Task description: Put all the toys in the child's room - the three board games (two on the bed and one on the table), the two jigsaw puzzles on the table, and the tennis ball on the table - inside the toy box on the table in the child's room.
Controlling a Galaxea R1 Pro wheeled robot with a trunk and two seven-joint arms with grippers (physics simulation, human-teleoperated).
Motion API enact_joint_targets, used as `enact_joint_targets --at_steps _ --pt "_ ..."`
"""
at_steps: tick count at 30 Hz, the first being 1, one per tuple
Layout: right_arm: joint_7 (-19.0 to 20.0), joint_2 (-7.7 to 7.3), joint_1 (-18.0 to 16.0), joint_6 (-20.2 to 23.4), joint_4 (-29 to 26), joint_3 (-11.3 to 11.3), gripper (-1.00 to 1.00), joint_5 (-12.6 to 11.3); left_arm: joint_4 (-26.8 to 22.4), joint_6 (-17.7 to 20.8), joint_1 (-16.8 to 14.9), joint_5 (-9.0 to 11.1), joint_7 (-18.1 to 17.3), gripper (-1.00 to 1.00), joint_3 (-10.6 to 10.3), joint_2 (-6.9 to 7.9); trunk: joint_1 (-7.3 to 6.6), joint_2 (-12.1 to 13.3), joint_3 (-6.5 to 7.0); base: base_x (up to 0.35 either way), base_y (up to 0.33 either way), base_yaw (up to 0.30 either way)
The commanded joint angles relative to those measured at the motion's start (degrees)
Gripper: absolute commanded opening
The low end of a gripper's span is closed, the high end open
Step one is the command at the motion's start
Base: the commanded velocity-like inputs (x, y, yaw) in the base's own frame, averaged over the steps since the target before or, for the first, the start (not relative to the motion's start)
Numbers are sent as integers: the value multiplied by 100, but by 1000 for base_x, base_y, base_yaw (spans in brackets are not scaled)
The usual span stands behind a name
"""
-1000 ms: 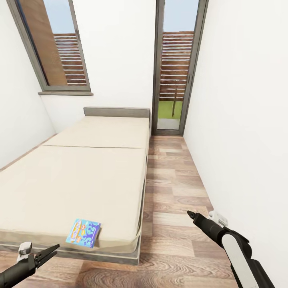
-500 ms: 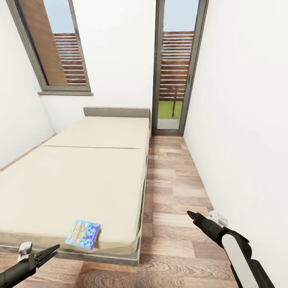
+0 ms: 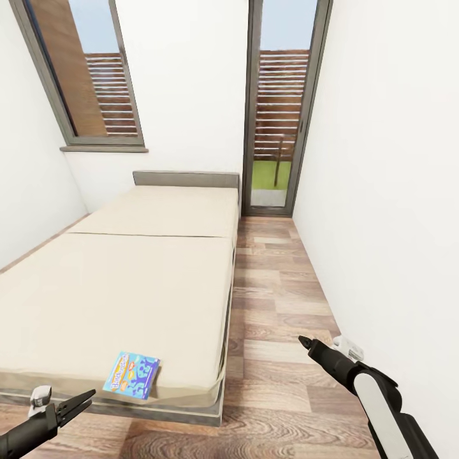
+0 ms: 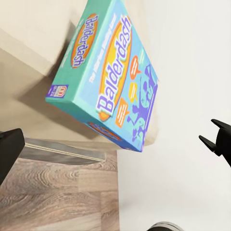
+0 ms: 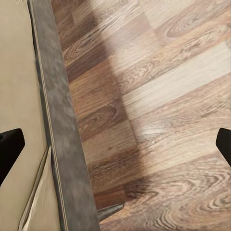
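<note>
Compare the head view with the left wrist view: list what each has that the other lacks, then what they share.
Head view alone: the window, the glass door, the right gripper open over the floor, and the whole cream bed.
Left wrist view alone: the box's readable "Balderdash" title and its side panel.
Shared: the Balderdash board game lying at the mattress's near edge, the plank floor, and the left gripper, open and empty.
</note>
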Motion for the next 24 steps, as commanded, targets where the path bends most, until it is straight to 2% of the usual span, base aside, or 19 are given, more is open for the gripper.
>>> enact_joint_targets --at_steps 1,24 --pt "-53 -2 -3 15 -8 0 100 -61 1 60 -3 -1 -21 100 6 0 -1 -2 -5 0 0 0" --pt "-60 -20 -3 15 -11 -2 100 -76 1 60 -3 -4 -18 100 4 -7 482 -885 -400 0 0 0"
